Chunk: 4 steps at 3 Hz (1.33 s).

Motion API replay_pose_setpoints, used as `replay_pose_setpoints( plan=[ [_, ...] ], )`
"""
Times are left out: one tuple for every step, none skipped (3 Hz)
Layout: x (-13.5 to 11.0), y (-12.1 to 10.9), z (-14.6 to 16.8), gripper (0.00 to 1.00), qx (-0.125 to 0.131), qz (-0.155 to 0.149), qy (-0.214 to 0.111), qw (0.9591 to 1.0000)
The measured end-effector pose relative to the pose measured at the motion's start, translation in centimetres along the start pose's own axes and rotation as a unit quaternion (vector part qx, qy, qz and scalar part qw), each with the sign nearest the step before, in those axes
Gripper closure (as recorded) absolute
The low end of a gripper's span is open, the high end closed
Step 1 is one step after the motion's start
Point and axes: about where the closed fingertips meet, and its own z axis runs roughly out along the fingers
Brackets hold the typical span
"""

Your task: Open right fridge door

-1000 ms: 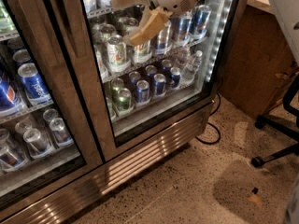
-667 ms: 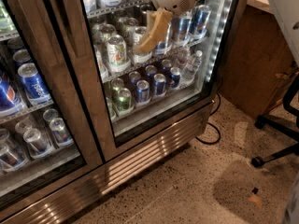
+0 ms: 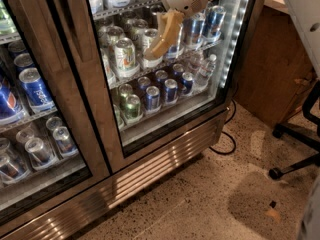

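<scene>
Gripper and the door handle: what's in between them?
In the camera view, only glass of the right fridge door, with cans behind it. The gripper hangs in front of that glass, right of the handle.

The right fridge door (image 3: 100,114) stands shut and upright: a glass pane in a wide brushed-steel frame with a black inner rim, and a bar handle (image 3: 75,29) along its left edge. The claw (image 3: 159,44) hangs before the upper glass.
</scene>
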Motion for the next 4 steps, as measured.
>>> replay_pose_setpoints(
  plan=[
    [-0.2,0.0,0.3,0.09,-0.002,-0.006,-0.008,1.0],
    [-0.4,-0.1,0.7,0.22,-0.005,-0.01,-0.018,0.9998],
    [-0.7,-0.8,2.3,0.35,-0.013,-0.02,-0.053,0.9983],
    [-1.2,-1.5,3.8,0.36,-0.026,-0.029,-0.083,0.9958]
  ],
)
